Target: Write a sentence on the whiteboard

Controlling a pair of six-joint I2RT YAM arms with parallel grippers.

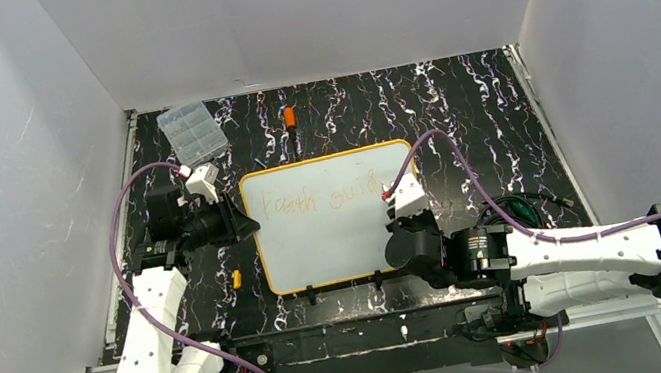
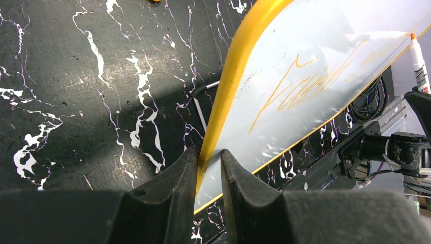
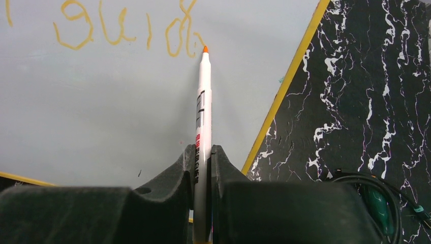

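So far 1 line of the sentence (image 1: 328,197) crosses the far half of the whiteboard (image 1: 337,251), mid-table. My left gripper (image 2: 209,161) pinches its left rim; my right gripper (image 3: 203,155) clamps the marker (image 3: 204,101), tip at the last word. More likely remains.

**Both claws clamped, arms reaching inward**

The left arm (image 1: 151,318) runs forward from its base and bends right at the elbow. The left claw (image 2: 208,157) is pinched on the left rim of the whiteboard (image 2: 305,76). The right arm (image 1: 581,251) stretches low to the left along the near edge. The right claw (image 3: 203,152) points away from the bases, its fingers closed on a marker (image 3: 204,101).
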